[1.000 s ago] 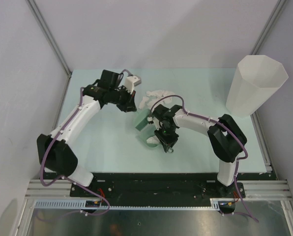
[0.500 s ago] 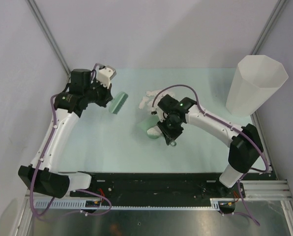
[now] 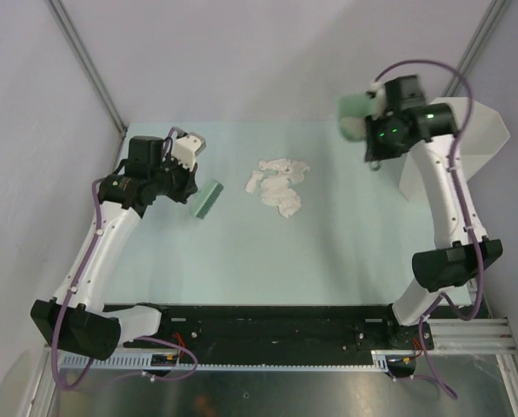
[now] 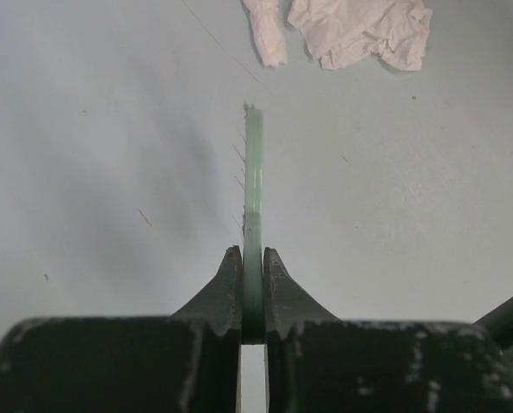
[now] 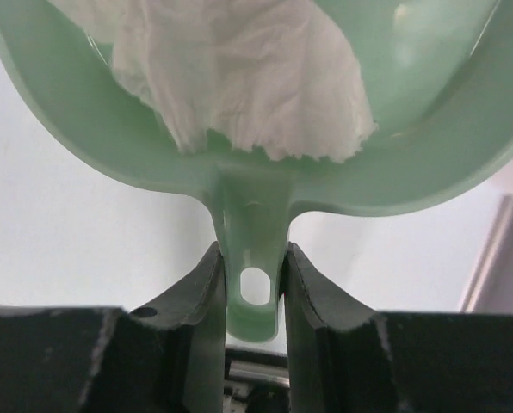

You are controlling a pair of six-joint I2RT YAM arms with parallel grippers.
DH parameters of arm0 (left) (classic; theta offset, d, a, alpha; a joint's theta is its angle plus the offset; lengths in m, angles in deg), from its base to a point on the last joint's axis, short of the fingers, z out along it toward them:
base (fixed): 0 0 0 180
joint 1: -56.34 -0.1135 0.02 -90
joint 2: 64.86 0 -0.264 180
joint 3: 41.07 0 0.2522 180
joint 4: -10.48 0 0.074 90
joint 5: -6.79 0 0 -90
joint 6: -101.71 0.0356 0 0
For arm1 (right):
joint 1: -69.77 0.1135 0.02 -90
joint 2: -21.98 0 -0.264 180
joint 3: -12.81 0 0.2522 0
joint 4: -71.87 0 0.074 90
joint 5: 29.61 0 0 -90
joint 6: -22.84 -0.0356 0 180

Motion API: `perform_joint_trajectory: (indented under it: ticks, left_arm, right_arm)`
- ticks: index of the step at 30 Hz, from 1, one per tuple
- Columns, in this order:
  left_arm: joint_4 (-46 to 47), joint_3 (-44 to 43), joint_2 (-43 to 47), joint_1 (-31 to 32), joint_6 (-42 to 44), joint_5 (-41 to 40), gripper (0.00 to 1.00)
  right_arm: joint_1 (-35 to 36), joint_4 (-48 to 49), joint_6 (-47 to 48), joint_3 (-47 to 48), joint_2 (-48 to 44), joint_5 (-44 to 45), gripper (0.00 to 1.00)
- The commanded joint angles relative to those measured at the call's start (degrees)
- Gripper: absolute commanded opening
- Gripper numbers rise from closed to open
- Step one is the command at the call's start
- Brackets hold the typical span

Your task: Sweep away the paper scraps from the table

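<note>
Several crumpled white paper scraps (image 3: 276, 182) lie in a pile at the middle back of the mint-green table (image 3: 346, 248). My left gripper (image 3: 192, 188) is shut on a green brush (image 3: 208, 200), held to the left of the pile. In the left wrist view the brush (image 4: 254, 189) is edge-on between the jaws of the left gripper (image 4: 253, 262), and the scraps (image 4: 360, 30) lie ahead of it. My right gripper (image 3: 372, 122) is raised at the back right, shut on the handle of a green dustpan (image 3: 355, 117). In the right wrist view the dustpan (image 5: 265, 194) holds a paper scrap (image 5: 239, 77), gripped by the right gripper (image 5: 255, 258).
A tall white faceted bin (image 3: 489, 130) stands at the back right corner, partly hidden behind my right arm. Grey walls close in the table on three sides. A black rail (image 3: 268, 317) runs along the near edge.
My right arm has lifted the dustpan with paper in it off the table middle and swung it up to the back right beside the bin. The left gripper with the brush has drawn back left.
</note>
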Motion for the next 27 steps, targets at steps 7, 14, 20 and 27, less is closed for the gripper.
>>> perform_joint_trajectory:
  ticks: [7, 14, 20, 27]
  left_arm:
    - [1.3, 0.3, 2.4, -0.4, -0.1, 2.9, 0.0]
    - [1.3, 0.7, 1.9, -0.4, 0.5, 3.3, 0.0]
    - [1.3, 1.1, 1.5, -0.4, 0.5, 4.1, 0.0]
    - [1.3, 1.7, 2.1, -0.4, 0.3, 5.0, 0.0]
  right_arm:
    - [-23.1, 15.8, 13.2, 7.9, -2.7, 6.6, 0.0]
    - [-29.0, 48.0, 33.4, -14.7, -12.6, 26.1, 0.0]
    - [-29.4, 67.4, 59.7, -29.4, -14.7, 38.0, 0.0]
    - [-27.5, 93.7, 87.7, -38.0, -13.6, 43.8, 0.0]
